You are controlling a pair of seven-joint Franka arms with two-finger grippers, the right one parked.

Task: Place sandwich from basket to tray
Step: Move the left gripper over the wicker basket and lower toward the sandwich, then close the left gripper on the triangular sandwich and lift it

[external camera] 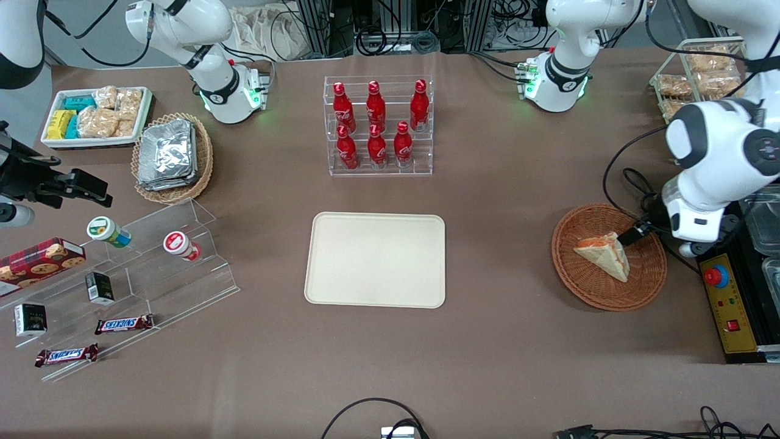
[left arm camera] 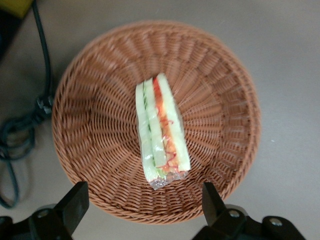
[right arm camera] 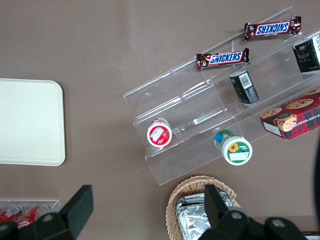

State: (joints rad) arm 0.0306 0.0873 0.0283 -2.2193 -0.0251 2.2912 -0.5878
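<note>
**Inspector A:** Where is the sandwich (left arm camera: 161,131) lying relative to the working arm?

**Inspector B:** It is resting in the basket (external camera: 585,286), toward the working arm's end of the table. The gripper (left arm camera: 145,210) is hovering just above the basket's rim, fingers (left arm camera: 75,202) standing wide apart and holding nothing. The wedge is sitting ahead of the fingertips, not yet between them.

**Inspector A:** Its long axis?

**Inspector B:** In the wrist view it is running roughly straight away from the gripper, crosswise to the line joining the two fingers. I judge an advance and descent would put the layered edge between the jaws.

**Inspector A:** Surface and clearance?

**Inspector B:** The wicker is sloping up all around the wedge. The tray (external camera: 341,292) is sitting bare at the table's middle, well apart from the basket, with open brown tabletop (external camera: 499,256) between them.
</note>
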